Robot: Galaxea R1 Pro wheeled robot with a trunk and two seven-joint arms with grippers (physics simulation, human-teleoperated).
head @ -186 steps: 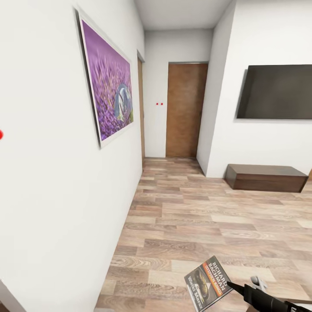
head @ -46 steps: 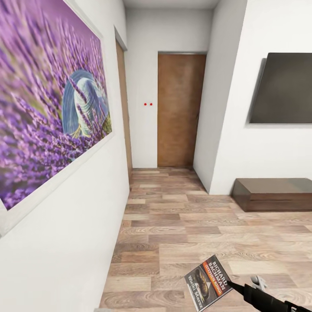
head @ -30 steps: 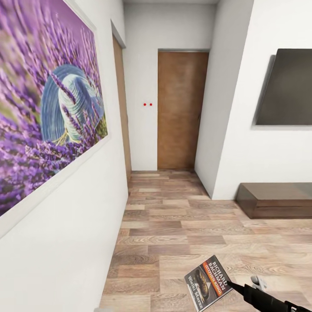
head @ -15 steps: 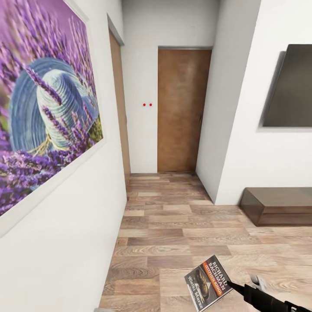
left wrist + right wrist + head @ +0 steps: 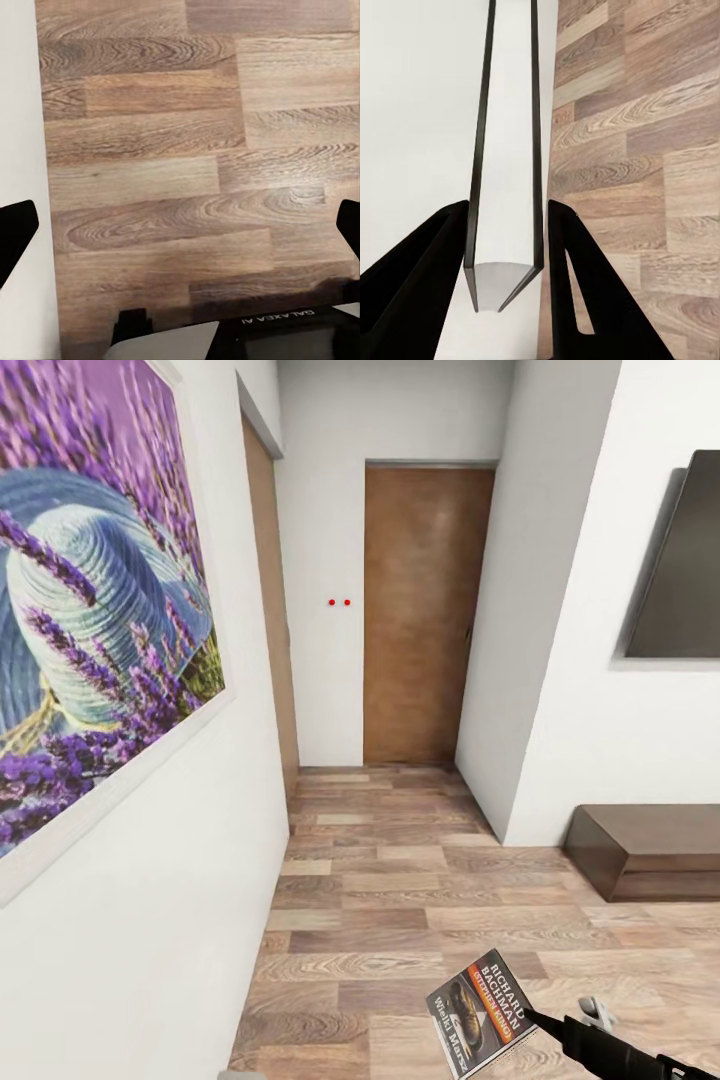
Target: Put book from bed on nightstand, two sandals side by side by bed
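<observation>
Rolling forward along the hallway, my view has drawn closer to the brown door [image 5: 427,610] at the far end, and the lavender picture [image 5: 95,610] on the left wall now looms larger while the dark screen [image 5: 680,565] on the right wall has slid toward the edge. My right gripper [image 5: 535,1020] sits at the near right, clamped on the book [image 5: 482,1010], which it holds out over the wood-plank floor [image 5: 400,900] with its cover tilted up toward me, orange band and white lettering showing. From the right wrist, the book [image 5: 506,150] stands edge-on between the two black fingers [image 5: 431,292], pages pale, with white wall on one side and floor on the other. My left gripper [image 5: 180,225] hangs spread wide over bare floor, gripping nothing. A low dark cabinet [image 5: 645,850] sits against the right wall.
</observation>
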